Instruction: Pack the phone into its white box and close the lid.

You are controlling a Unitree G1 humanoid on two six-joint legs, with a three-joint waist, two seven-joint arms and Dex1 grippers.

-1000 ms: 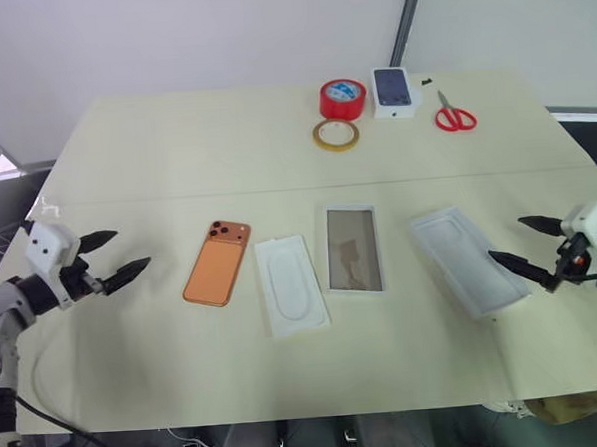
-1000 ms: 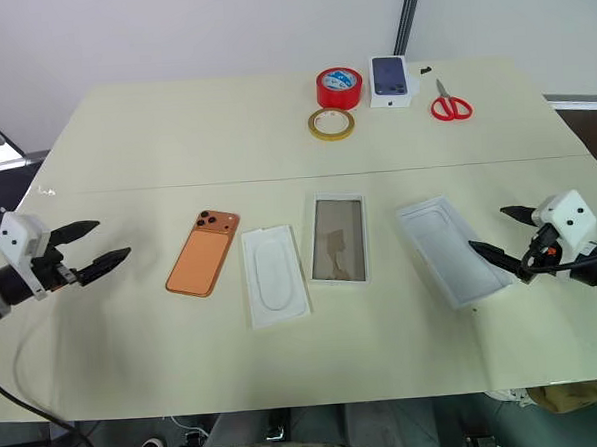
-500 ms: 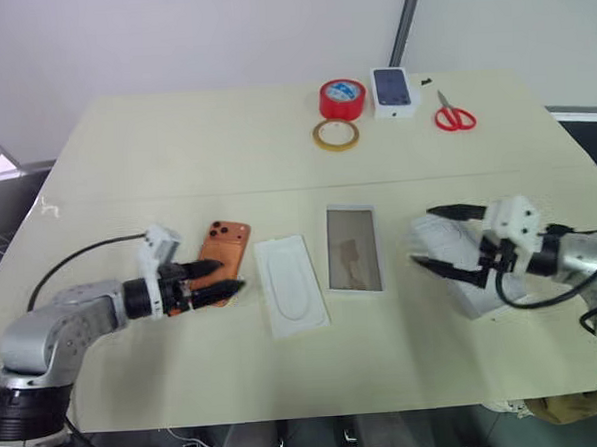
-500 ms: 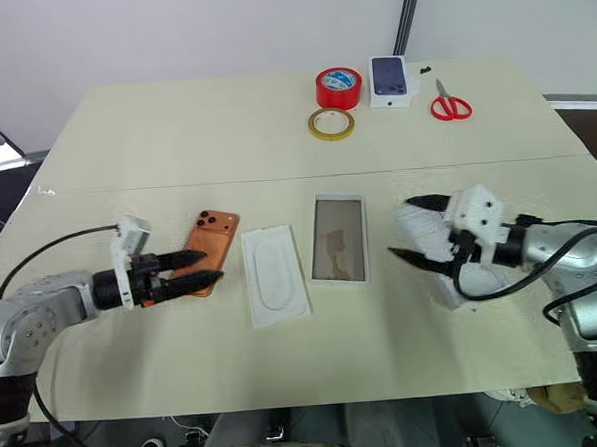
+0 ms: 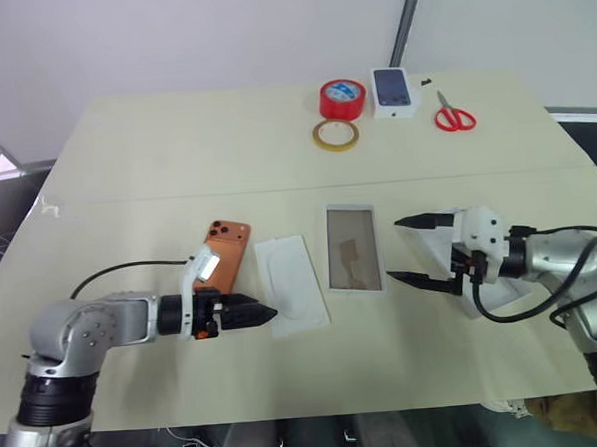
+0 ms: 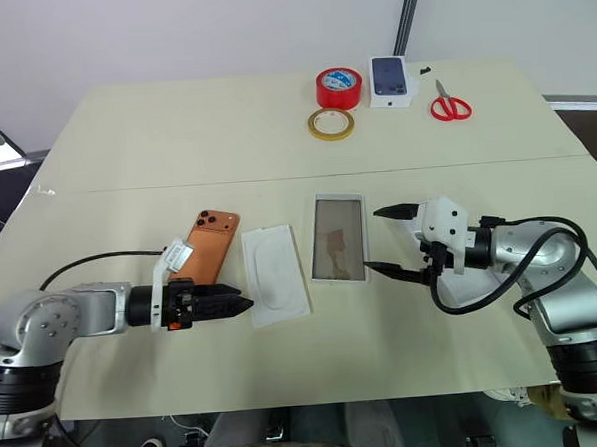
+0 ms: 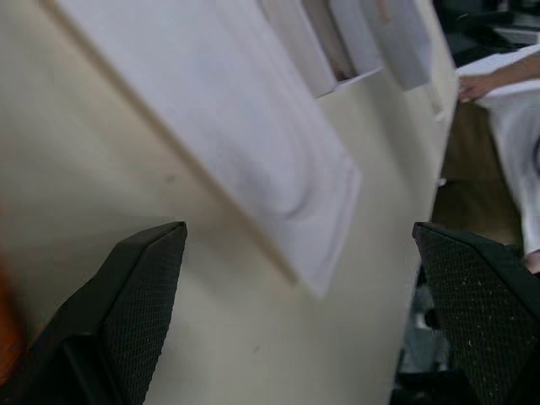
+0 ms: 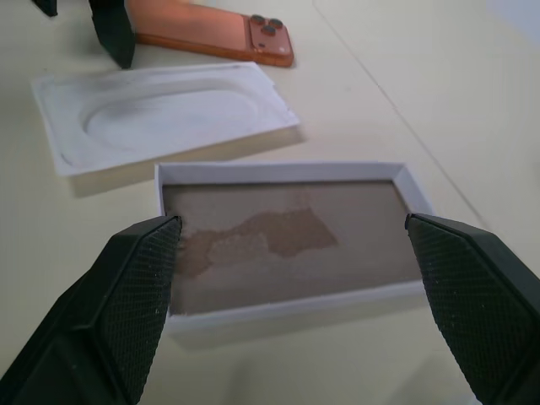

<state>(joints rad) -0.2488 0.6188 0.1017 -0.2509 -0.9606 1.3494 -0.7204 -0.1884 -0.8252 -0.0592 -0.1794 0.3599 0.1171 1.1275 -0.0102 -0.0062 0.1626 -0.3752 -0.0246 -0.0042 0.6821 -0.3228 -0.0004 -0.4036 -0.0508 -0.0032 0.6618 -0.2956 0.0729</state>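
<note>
- Packing has not started: the phone (image 6: 206, 251) lies flat on the table (image 6: 173, 130), orange back up, at the left side of the row, and nothing holds it.
- Beside the phone lies the white insert (image 6: 273, 275) with the oval recess, then the white box (image 6: 338, 237), which stands empty with a brownish bottom.
- The lid (image 5: 481, 264) lies at the right end of the row, mostly hidden behind the right arm.
- The left gripper (image 6: 228, 303) is released and empty; its fingers point to the right, low over the table, just below the phone's near end and close to the near corner of the insert.
- The right gripper (image 6: 390, 241) is also released and empty, its fingers spread wide just beside the right rim of the box.
- Risk one, in my judgement: the left fingers aim more at the insert than at the phone, so closing here can push or catch the insert.
- Risk two: the phone is thin and flat on the table, so the fingertips can slide over it or push it away.
- Risk three: if the right fingers come down against the box, they can knock it out of line, and the phone then can land on the rim.
- Risk four: the right arm hangs above the lid and, if it comes down, can drag it toward the table edge.
</note>
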